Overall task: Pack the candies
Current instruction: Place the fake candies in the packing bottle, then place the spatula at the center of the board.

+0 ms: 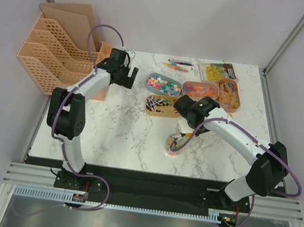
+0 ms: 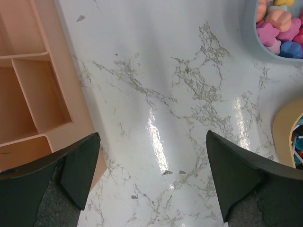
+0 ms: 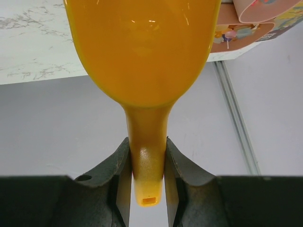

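I see candies (image 1: 164,85), small pink, yellow, blue flower shapes, heaped in oval trays (image 1: 148,80) at the far side of the bench (image 1: 122,129), left pincer (image 2: 152,137) spread wide, right pincer (image 3: 147,175) pinching a yellow-orange scoop (image 3: 142,47) by its handle

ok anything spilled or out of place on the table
Nothing stands out. The candies sit inside their oval trays, none visibly loose on the marble table. The right gripper holds the yellow scoop squarely by its handle.

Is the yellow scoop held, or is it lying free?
Held. The scoop has its handle clamped between the right fingers.
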You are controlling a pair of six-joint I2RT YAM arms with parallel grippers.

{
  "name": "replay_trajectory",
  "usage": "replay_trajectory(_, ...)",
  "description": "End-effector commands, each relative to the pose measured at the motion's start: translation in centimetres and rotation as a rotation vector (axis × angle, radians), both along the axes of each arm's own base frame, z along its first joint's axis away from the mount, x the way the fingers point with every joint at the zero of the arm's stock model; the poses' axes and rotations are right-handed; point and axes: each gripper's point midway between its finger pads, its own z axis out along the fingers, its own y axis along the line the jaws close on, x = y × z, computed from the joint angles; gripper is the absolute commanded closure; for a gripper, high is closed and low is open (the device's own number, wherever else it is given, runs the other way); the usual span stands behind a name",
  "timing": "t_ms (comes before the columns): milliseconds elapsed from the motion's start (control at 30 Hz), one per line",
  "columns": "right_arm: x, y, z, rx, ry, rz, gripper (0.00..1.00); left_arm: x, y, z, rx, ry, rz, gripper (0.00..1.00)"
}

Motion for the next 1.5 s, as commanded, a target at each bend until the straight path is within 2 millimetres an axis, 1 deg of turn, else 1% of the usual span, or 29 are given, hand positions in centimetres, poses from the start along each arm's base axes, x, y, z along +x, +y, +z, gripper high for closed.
replay_trajectory(0, -0.6, -1.2, 1.6, -0.003, -0.031, -0.052, 1.00, 1.4, -0.7, 1.3, -0.051, -0.036, 0.013, 0.00)
replay_trajectory(33, -0.4, -3.0, 1.0, 0.030, -0.019, -0.140, 1.00, 1.5, -0.7, 1.2, -0.053, -0.034, 0.016, 0.00)
replay_trajectory(67, -0.7, -3.7, -0.6, 0.106, 0.031, -0.218, 1.00, 1.5, -0.8, 1.1, -0.054, -0.033, 0.016, 0.00)
replay_trajectory(100, -0.7, -7.3, -2.0, 0.136, 0.033, -0.392, 1.00, 1.5, -0.8, 1.1, -0.055, -0.029, 0.017, 0.00)
replay_trajectory(167, -0.6, -10.1, -4.3, 0.199, 0.038, -0.558, 1.00, 1.3, -0.5, 1.0, -0.047, -0.024, 0.027, 0.00)
replay_trajectory(200, -0.4, -10.6, -5.7, 0.271, 0.035, -0.631, 1.00, 1.1, -0.1, 0.7, -0.029, -0.018, 0.043, 0.00)
replay_trajectory(233, -0.6, -12.8, -6.7, 0.307, 0.012, -0.773, 1.00, 0.9, 0.2, 0.7, -0.020, -0.018, 0.052, 0.00)
replay_trajectory(267, -0.5, -13.5, -7.4, 0.339, -0.001, -0.839, 1.00, 0.8, 0.4, 0.6, -0.010, -0.015, 0.058, 0.00)
replay_trajectory(300, 0.0, -13.5, -8.2, 0.417, -0.014, -0.897, 1.00, 0.5, 0.9, 0.2, 0.012, -0.009, 0.073, 0.00)
replay_trajectory(333, -0.1, -14.5, -9.0, 0.454, -0.036, -1.014, 1.00, 0.5, 1.1, 0.0, 0.023, -0.004, 0.074, 0.00)
replay_trajectory(367, 0.2, -15.1, -9.3, 0.492, -0.056, -1.078, 1.00, 0.3, 1.3, -0.3, 0.038, 0.007, 0.075, 0.00)
replay_trajectory(433, 0.1, -15.3, -10.5, 0.563, -0.052, -1.204, 1.00, 0.3, 1.5, -0.5, 0.051, 0.013, 0.079, 0.00)
replay_trajectory(500, 0.5, -15.8, -10.9, 0.610, -0.086, -1.273, 1.00, 0.4, 1.8, -0.7, 0.069, 0.016, 0.077, 0.00)
replay_trajectory(567, 1.0, -15.5, -11.2, 0.676, -0.100, -1.347, 1.00, 0.7, 2.0, -0.8, 0.088, 0.012, 0.082, 0.00)
replay_trajectory(600, 0.9, -15.7, -11.3, 0.697, -0.103, -1.394, 1.00, 0.7, 2.1, -1.3, 0.096, 0.024, 0.081, 0.00)
replay_trajectory(667, 0.5, -15.2, -11.8, 0.716, -0.076, -1.474, 1.00, 1.2, 2.1, -1.2, 0.102, 0.021, 0.083, 0.00)
replay_trajectory(700, 0.2, -15.2, -12.1, 0.717, -0.063, -1.504, 1.00, 1.3, 2.1, -1.7, 0.105, 0.031, 0.082, 0.00)
replay_trajectory(867, -1.4, -14.3, -14.3, 0.695, 0.024, -1.568, 0.99, 2.0, 2.1, -1.8, 0.119, 0.030, 0.086, 0.00)
replay_trajectory(967, -1.8, -13.6, -15.0, 0.711, 0.066, -1.583, 0.92, 2.3, 3.5, -2.0, 0.204, 0.022, 0.133, 0.00)
replay_trajectory(1000, -1.8, -13.5, -15.1, 0.713, 0.069, -1.580, 0.89, 2.3, 3.9, -2.1, 0.224, 0.025, 0.142, 0.00)
replay_trajectory(1100, -1.5, -13.7, -14.7, 0.723, 0.056, -1.563, 0.66, 2.4, 4.3, -2.2, 0.249, 0.027, 0.151, 0.00)
replay_trajectory(1167, -1.0, -14.2, -13.3, 0.729, 0.024, -1.518, 0.60, 2.3, 4.2, -1.6, 0.241, 0.017, 0.147, 0.00)
replay_trajectory(1200, -0.7, -14.5, -12.6, 0.731, 0.002, -1.493, 0.45, 2.3, 4.2, -1.3, 0.238, 0.010, 0.145, 0.00)
replay_trajectory(1233, 0.0, -14.8, -10.9, 0.753, -0.025, -1.424, 0.43, 2.1, 3.8, -1.3, 0.219, 0.016, 0.122, 0.00)
replay_trajectory(1267, 0.3, -15.0, -10.0, 0.763, -0.038, -1.389, 0.42, 1.9, 3.5, -0.3, 0.196, 0.000, 0.104, 0.00)
replay_trajectory(1333, 1.6, -15.3, -7.6, 0.802, -0.079, -1.272, 0.37, 1.5, 2.2, 0.0, 0.137, 0.005, 0.043, 0.00)
replay_trajectory(1367, 2.1, -15.2, -7.0, 0.826, -0.079, -1.226, 0.34, 1.2, 1.6, 0.8, 0.107, -0.003, 0.020, 0.00)
replay_trajectory(1400, 2.6, -14.5, -6.2, 0.876, -0.072, -1.156, 0.32, 0.8, 1.1, 0.7, 0.088, 0.013, 0.002, 0.00)
replay_trajectory(1467, 3.8, -13.8, -5.5, 0.907, -0.050, -0.977, 0.30, 0.2, 0.0, 0.8, 0.037, 0.037, -0.043, 0.00)
